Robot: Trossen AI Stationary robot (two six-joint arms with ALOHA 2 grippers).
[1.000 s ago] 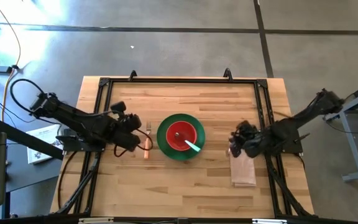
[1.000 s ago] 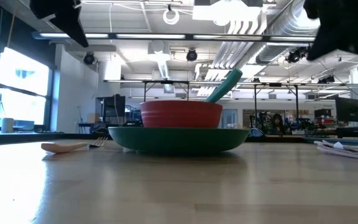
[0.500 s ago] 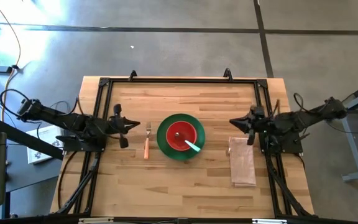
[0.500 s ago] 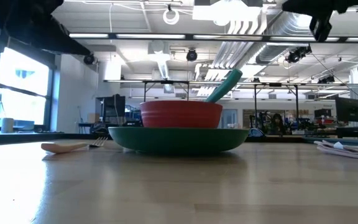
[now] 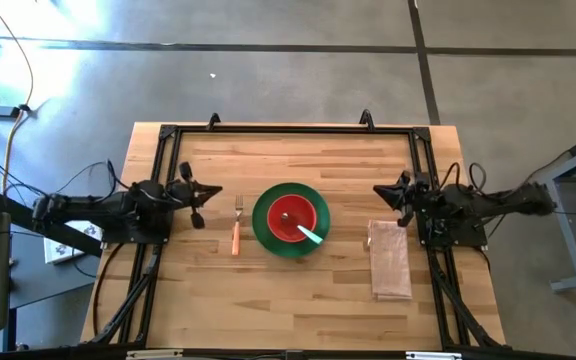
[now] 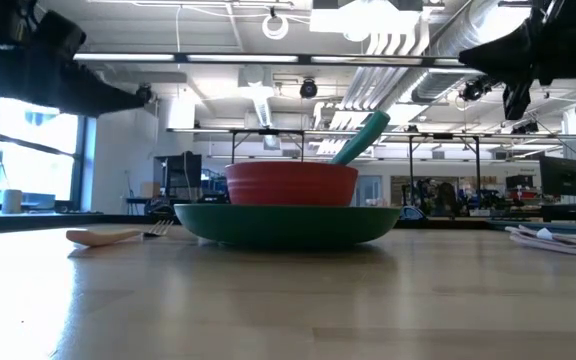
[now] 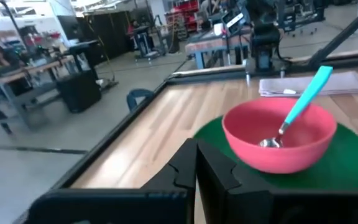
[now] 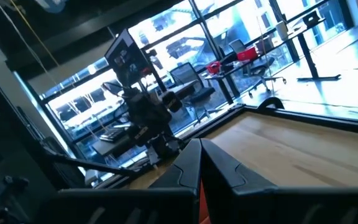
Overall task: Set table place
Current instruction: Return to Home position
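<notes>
**Item: place setting, 5 pieces, on the table (image 5: 298, 310).**

1. Plate (image 5: 260, 222), green, at mid-table, with the red bowl (image 5: 280, 226) sitting on it. Both are probably rigid, smooth and somewhat slippery. Best taken by the rim.
2. Spoon (image 5: 311, 236), teal handle, leaning inside the bowl. Fork (image 5: 235, 235), orange handle, lying flat just left of the plate. Both look thin, stiff and light. Hold each by the handle.
3. Napkin (image 5: 390, 272), folded cloth, right of the plate and apart from it. Likely soft and limp. Pinch it at an edge.

**Left claw** (image 5: 206, 194): at the left rail, raised above the table, fingers pressed together, holding nothing. The fork lies between it and the plate.

**Right claw** (image 5: 380, 192): at the right rail, raised, fingers together, empty. The napkin lies near it, not touching.
</notes>
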